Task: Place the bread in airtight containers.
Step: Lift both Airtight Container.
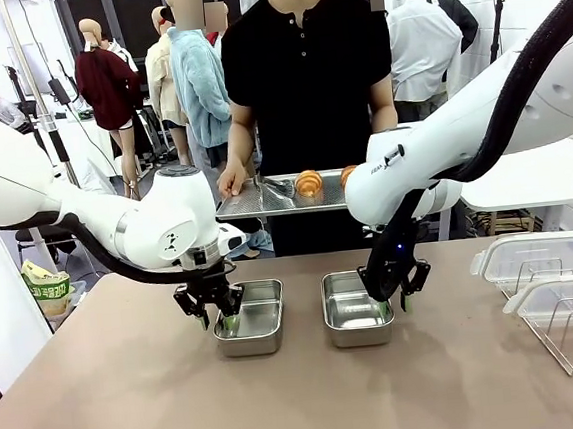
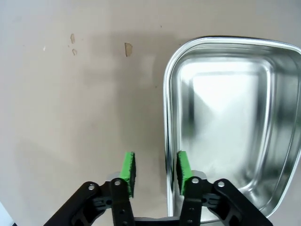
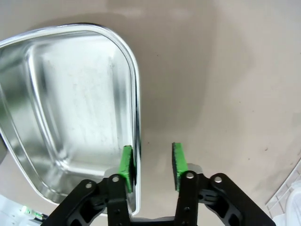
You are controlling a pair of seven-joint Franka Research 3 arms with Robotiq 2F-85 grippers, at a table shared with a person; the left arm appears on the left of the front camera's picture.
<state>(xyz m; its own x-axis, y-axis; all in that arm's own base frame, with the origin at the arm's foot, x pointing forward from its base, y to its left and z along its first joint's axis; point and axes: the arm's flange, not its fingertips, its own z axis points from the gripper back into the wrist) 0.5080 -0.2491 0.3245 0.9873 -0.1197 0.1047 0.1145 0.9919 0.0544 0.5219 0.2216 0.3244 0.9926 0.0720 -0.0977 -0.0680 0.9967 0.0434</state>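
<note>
While both sets of jaws straddle a tin (image 1: 250, 344) rim apiece, half open, the croissants (image 1: 309, 182) look light and flaky: cradle the middle.

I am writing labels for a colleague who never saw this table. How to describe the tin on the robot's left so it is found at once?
On the brown table, two lidless steel tins sit side by side before the person. Yours is the left tin, not the right tin: the left hand straddles its outer wall, one pad inside.
</note>
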